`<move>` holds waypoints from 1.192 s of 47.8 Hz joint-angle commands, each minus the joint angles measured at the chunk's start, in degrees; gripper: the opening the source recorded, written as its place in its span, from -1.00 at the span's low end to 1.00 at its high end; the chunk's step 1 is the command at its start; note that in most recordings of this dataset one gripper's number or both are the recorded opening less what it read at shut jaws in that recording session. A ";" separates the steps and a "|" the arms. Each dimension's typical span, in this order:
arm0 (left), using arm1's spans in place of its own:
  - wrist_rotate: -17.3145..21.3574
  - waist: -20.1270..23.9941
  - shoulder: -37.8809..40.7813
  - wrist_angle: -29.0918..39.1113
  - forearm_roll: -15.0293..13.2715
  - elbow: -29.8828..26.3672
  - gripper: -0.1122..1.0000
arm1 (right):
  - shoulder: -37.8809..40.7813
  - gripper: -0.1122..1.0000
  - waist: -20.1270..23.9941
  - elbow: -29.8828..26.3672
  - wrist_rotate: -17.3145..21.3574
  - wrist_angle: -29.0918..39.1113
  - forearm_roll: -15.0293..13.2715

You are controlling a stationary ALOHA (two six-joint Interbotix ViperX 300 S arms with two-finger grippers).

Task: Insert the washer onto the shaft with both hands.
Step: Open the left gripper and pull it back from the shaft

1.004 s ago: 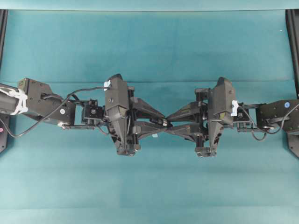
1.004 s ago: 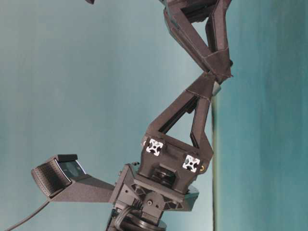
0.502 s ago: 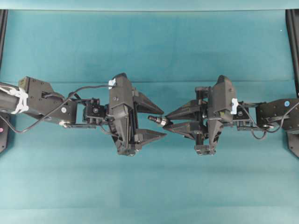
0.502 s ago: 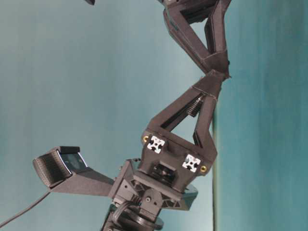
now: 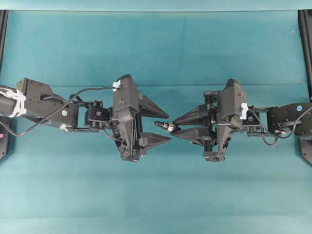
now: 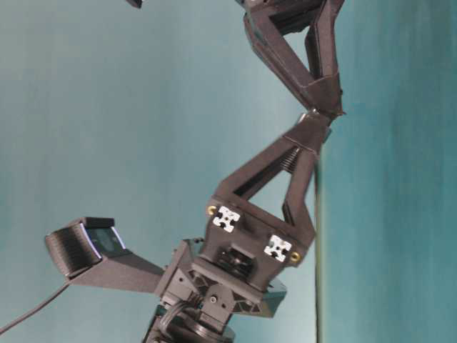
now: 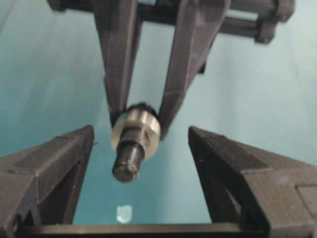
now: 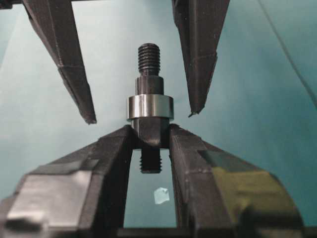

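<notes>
Two grippers facing: right gripper [image 8: 147, 134] clamping shaft [image 8: 148, 94], washer [image 8: 150, 107] seated on it; left gripper [image 7: 141, 144] spread wide, empty.

Your left gripper [image 5: 164, 127] has open cloth behind it; ahead, the shaft [image 5: 165, 126] and right gripper [image 5: 174, 127] block passage.

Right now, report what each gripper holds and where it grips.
The right gripper pinches the shaft just behind the washer seated on it. The left gripper is open, holding nothing.
</notes>
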 commanded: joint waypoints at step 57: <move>9.67 -0.70 -8.17 18.81 0.09 1.85 0.69 | -0.44 -0.80 0.09 -0.70 0.18 2.55 -0.18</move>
